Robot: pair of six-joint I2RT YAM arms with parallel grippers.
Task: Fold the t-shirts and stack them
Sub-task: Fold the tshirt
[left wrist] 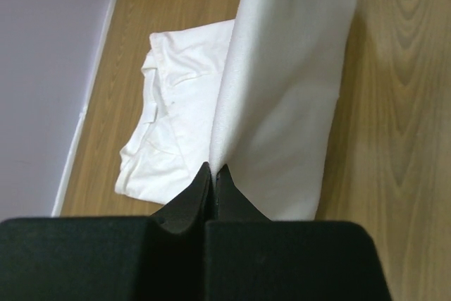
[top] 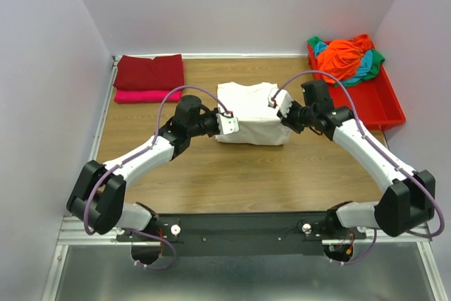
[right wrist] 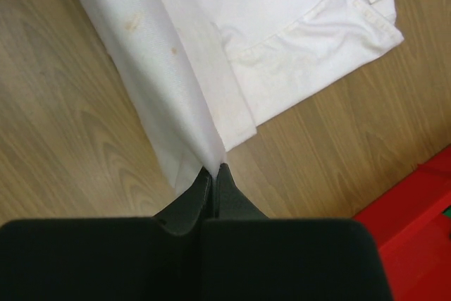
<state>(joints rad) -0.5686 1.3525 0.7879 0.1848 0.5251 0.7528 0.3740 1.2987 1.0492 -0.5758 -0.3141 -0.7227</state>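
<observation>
At the centre of the wooden table (top: 211, 174) lies the cream-white t-shirt (top: 252, 121), partly folded into a rough rectangle, with both arms on it. Left gripper (left wrist: 213, 173): jaws pressed together on a pinch of the shirt's left edge. In the left wrist view the cloth rises from the tips as a lifted sheet, while the rest of the garment lies flat on the wood beyond, its hems and seams visible. Right gripper (right wrist: 213, 171): jaws likewise closed tight on the shirt's right edge, a fold of cloth running up from the tips; faint brownish marks show on the fabric near that fold. From overhead the two grippers sit at opposite sides of the shirt, roughly level with each other. Back left corner of the table: dark red t-shirt (top: 149, 72) folded flat, with a bright pink t-shirt (top: 144, 96) folded just in front of it, touching or partly under it — cannot tell which. Back right: red plastic tray (top: 384, 103) holding a loose heap — orange t-shirt (top: 344, 58) on top, teal t-shirt (top: 366, 72) and green t-shirt (top: 378, 56) showing at its edges. One corner of the tray also appears at the lower right of the right wrist view, well apart from the held cloth.
</observation>
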